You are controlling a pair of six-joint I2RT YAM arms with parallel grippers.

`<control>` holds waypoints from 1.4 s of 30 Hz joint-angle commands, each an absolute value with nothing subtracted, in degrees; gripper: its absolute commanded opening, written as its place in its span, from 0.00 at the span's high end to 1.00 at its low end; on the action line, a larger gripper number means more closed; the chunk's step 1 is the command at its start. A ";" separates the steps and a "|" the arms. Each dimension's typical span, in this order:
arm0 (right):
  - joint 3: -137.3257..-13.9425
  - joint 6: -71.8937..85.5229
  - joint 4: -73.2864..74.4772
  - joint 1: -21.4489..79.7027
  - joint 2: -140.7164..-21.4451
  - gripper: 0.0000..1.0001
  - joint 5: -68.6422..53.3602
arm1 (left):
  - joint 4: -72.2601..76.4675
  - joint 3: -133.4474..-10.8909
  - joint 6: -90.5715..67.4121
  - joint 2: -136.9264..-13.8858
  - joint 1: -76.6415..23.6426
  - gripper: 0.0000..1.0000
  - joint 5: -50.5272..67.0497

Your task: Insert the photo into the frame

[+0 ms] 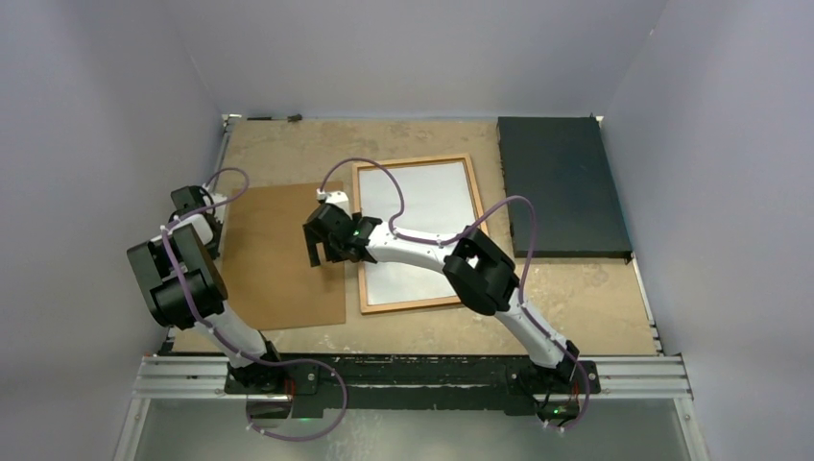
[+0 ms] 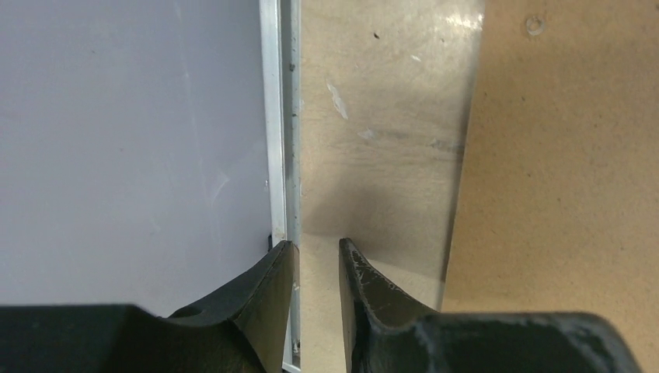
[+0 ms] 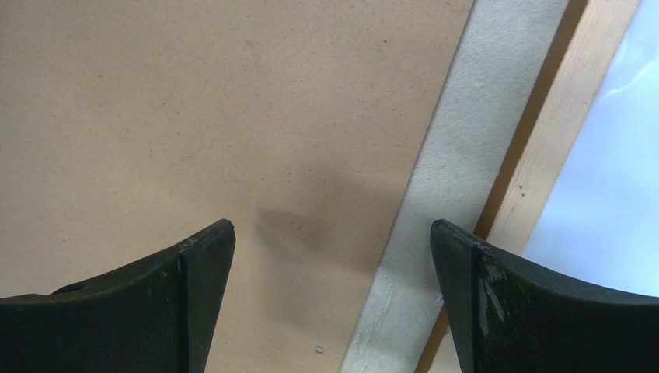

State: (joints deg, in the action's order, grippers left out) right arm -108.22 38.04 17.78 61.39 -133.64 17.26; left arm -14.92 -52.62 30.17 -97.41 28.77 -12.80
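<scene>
The photo (image 1: 442, 197), seemingly the pale sheet filling the frame (image 1: 413, 161), lies long axis near-to-far just right of our wide-spread right gripper (image 3: 332, 229), the nearer one, while our left gripper (image 2: 317, 247), nearly pressed together on nothing, sits left of the backing board (image 1: 278, 259).

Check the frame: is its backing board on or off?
Off. The board lies flat on the table left of the frame, with a strip of bare table between them in the right wrist view.
</scene>
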 commanded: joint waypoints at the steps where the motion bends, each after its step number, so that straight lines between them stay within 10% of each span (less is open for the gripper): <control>1: -111.85 40.38 19.40 61.69 -135.09 0.02 16.82 | -13.48 -51.18 26.76 -100.83 29.19 0.74 -7.95; 42: -117.68 53.62 9.53 55.36 -135.92 0.01 -5.77 | -24.97 -51.88 34.02 -107.67 21.27 0.98 13.43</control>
